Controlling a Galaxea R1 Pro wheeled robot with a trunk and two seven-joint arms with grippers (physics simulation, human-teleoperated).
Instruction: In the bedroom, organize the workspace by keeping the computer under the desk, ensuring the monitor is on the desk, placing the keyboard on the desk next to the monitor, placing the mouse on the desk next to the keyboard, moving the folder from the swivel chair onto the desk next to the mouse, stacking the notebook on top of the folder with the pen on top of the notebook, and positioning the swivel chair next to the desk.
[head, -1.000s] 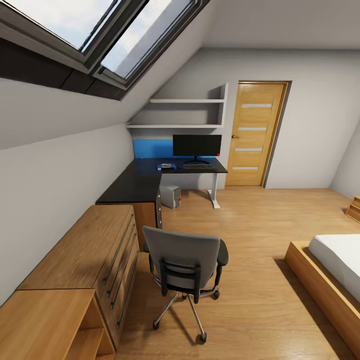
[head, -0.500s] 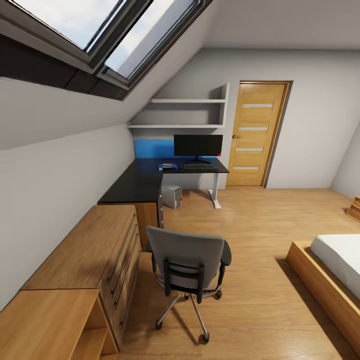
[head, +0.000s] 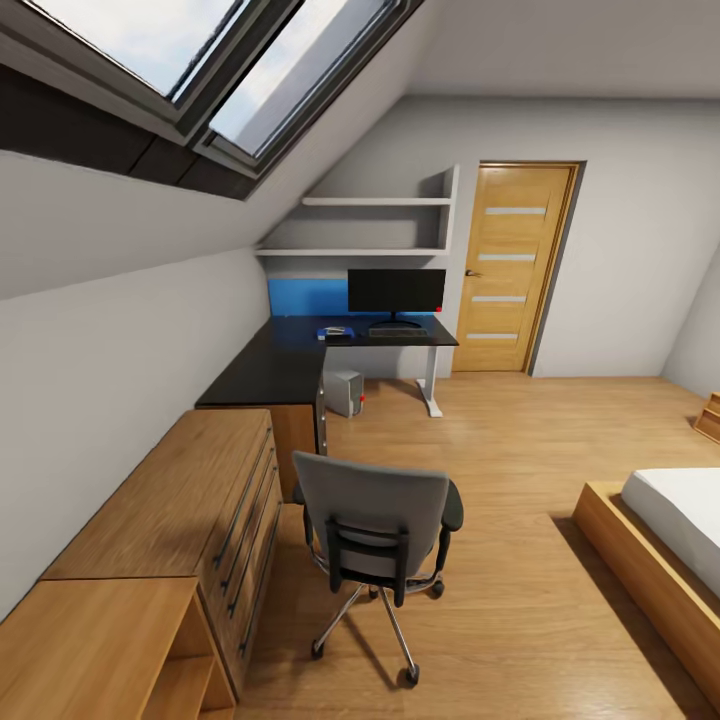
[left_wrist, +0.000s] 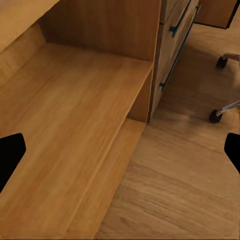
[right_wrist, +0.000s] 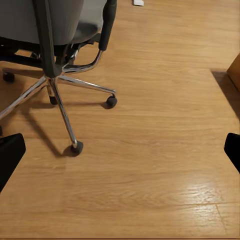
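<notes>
The swivel chair (head: 375, 525) stands mid-floor with its grey back toward me, well short of the black desk (head: 285, 365) in the far corner. On the desk stand the monitor (head: 396, 292) and, in front of it, the keyboard (head: 397, 331). Left of the keyboard lies a small blue flat thing, apparently the folder (head: 335, 331). The mouse, notebook and pen are too small to make out. The computer (head: 344, 392) sits on the floor under the desk. My left gripper (left_wrist: 120, 152) is open above a wooden shelf. My right gripper (right_wrist: 120, 150) is open above the floor beside the chair's chrome base (right_wrist: 60, 95).
A light wooden dresser (head: 170, 510) and an open shelf unit (head: 110, 650) line the left wall under the sloped ceiling. A bed (head: 665, 545) on a wooden frame is at the right. A wooden door (head: 512, 268) is beyond the desk. Open floor lies between chair and bed.
The whole head view shifted slightly right between one second ago and half a second ago, so the camera moved. Since then nothing has changed.
</notes>
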